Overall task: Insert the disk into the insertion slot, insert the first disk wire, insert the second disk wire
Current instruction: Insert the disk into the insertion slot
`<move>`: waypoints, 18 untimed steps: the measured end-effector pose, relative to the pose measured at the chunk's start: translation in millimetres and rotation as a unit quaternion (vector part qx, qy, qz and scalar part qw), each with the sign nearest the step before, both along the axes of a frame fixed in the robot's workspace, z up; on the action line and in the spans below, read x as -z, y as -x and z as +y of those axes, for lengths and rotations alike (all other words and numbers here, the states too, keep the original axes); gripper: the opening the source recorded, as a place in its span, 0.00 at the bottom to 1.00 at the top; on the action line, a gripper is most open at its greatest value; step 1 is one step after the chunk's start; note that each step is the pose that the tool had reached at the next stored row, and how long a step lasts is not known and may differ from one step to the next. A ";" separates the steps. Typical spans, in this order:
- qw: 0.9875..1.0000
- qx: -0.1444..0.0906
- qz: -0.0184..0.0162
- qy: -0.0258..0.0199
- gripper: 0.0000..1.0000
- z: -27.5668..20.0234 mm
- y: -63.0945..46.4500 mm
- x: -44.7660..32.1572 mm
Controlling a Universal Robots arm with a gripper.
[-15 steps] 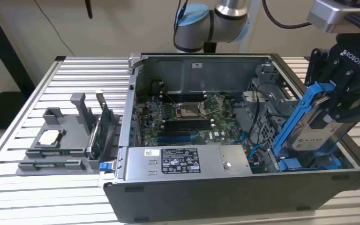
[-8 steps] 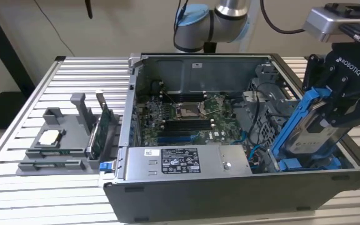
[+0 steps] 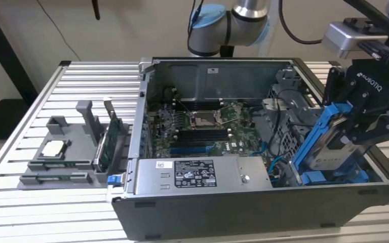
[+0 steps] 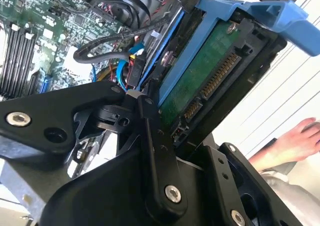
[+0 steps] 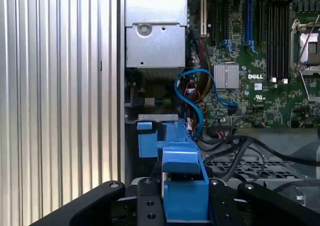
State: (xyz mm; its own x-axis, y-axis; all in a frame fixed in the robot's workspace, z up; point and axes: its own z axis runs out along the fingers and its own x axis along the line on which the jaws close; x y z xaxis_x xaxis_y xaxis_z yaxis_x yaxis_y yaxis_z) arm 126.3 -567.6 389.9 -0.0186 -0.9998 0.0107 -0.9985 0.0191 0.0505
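My gripper (image 3: pixel 358 135) is shut on the disk (image 3: pixel 331 155), a silver-grey drive in a bright blue carrier (image 3: pixel 314 134). It holds the disk upright and tilted, with the lower end down in the insertion slot (image 3: pixel 329 178) at the case's corner on the exterior view's right. The second wrist view shows the disk's green circuit board (image 4: pixel 200 71) and connector row facing me, with a black finger (image 4: pixel 150 131) against its edge. In the first wrist view the gripper (image 5: pixel 184 202) clamps the blue carrier (image 5: pixel 182 178) above the bay's blue fittings (image 5: pixel 146 142). A loose blue wire (image 5: pixel 192 103) and black wires (image 5: pixel 235 151) lie beside the bay.
The open computer case (image 3: pixel 248 207) lies on a ribbed metal table (image 3: pixel 46 202). A grey labelled power-supply box (image 3: pixel 201 174) sits next to the bay, with the motherboard (image 3: pixel 201 126) behind it. A grey stand (image 3: pixel 66 152) holding parts is on the exterior view's left. A person's hand (image 4: pixel 300 136) rests outside the case.
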 end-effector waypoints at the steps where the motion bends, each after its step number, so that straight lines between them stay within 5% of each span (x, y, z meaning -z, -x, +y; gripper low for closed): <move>1: 1.000 0.000 0.000 0.000 0.33 0.0 0.0 1.2; 18: 1.000 0.000 0.000 0.002 0.33 0.0 0.0 4.7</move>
